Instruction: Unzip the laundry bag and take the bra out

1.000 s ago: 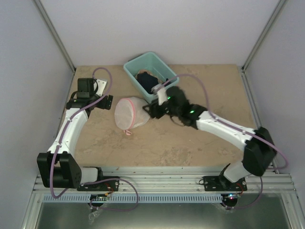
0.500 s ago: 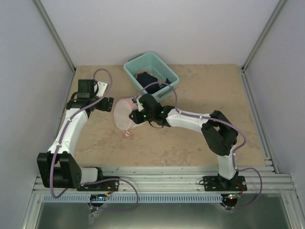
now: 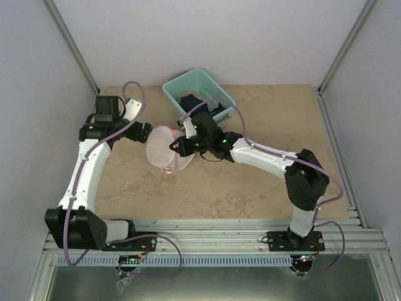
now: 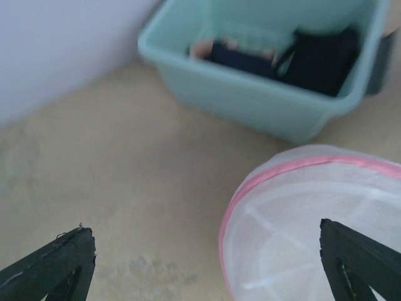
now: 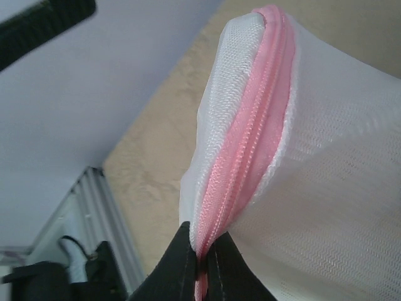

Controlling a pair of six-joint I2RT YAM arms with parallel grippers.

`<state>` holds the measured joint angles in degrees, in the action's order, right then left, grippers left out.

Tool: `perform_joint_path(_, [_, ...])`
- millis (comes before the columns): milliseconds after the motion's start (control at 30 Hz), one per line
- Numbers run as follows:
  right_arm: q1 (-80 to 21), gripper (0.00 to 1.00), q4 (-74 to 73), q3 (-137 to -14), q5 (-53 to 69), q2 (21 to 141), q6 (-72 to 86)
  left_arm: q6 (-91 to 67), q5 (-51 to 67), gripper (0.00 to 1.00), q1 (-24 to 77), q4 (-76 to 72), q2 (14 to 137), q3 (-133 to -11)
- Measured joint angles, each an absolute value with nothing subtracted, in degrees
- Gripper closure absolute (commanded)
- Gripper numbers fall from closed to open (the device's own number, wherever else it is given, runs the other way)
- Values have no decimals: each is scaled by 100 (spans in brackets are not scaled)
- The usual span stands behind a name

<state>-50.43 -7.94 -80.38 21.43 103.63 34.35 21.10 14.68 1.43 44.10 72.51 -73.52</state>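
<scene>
The laundry bag (image 3: 161, 149), a round white mesh pouch with a pink zipper band (image 5: 250, 138), lies mid-table in front of the teal bin. My right gripper (image 3: 177, 145) is shut on the bag's right rim. In the right wrist view its black fingers (image 5: 182, 263) pinch the pink zipper band, and the white mesh (image 5: 332, 163) bulges to the right. My left gripper (image 3: 145, 133) is wide open just left of the bag. In the left wrist view the bag (image 4: 313, 219) lies by the right fingertip (image 4: 354, 263), with nothing gripped. The bra is hidden.
A teal plastic bin (image 3: 216, 95) holding dark clothes stands just behind the bag; its wall (image 4: 250, 103) fills the top of the left wrist view. Grey walls close the table on the left, back and right. An aluminium rail runs along the near edge.
My right arm swung left to the bag and its gripper closed on the pink rim. The left gripper shifted up and closer to the bag's left side, still open.
</scene>
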Motion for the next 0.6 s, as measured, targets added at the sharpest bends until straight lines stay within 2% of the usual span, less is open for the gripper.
perform_joint_path(133, [-4954, 99, -928, -8038, 2519, 9789, 3457, 2486, 2108, 2, 143, 4700, 6709, -7915])
perform_joint_path(267, [-4919, 100, -954, -7966, 2735, 9314, 3454, 3181, 2766, 14, 143, 5166, 6171, -7992])
perform_joint_path(433, [-4851, 100, -950, -7723, 3079, 8799, 3454, 4434, 3017, 14, 143, 5166, 4943, -6845])
perform_joint_path(600, [-4779, 100, -961, -7620, 3354, 8580, 3389, 5990, 3199, 5, 145, 4757, 3472, -5465])
